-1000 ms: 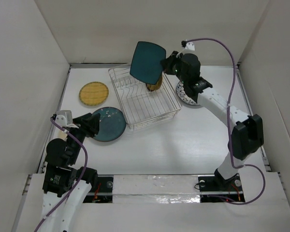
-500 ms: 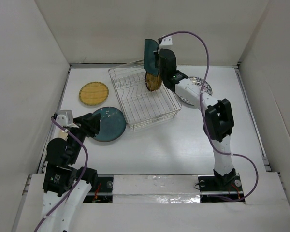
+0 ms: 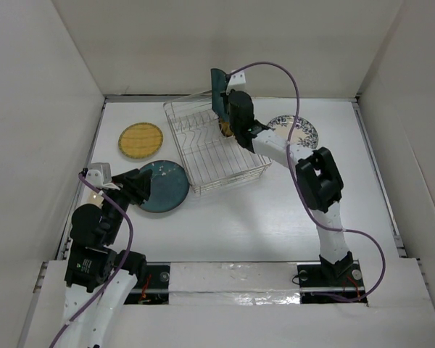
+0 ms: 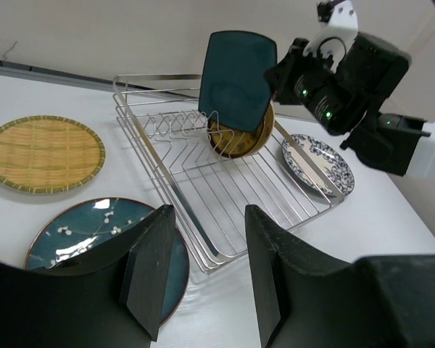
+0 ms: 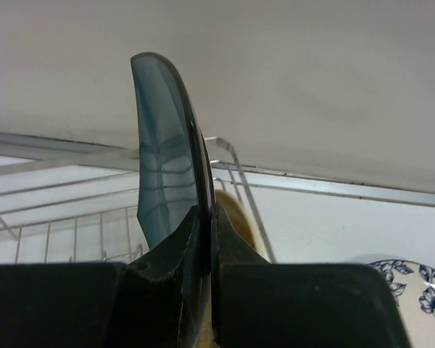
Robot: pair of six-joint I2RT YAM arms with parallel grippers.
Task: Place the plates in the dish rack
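My right gripper point(image 3: 225, 110) is shut on the square dark teal plate point(image 3: 216, 88). It holds the plate upright over the far end of the silver wire dish rack point(image 3: 203, 190). In the right wrist view the plate point(image 5: 163, 167) stands edge-on between my closed fingers point(image 5: 205, 217). A yellow-brown plate point(image 4: 239, 138) stands in the rack just behind it. My left gripper point(image 4: 210, 275) is open and empty, high over the table beside the round dark teal plate point(image 4: 80, 232).
A yellow-brown woven plate point(image 3: 141, 139) lies flat left of the rack. The white plate with the blue floral rim point(image 3: 299, 130) lies flat right of the rack. White walls enclose the table on three sides.
My right arm has swung the square teal plate left and turned it edge-on over the rack's far end. The floral plate is now uncovered. My left arm has barely moved.
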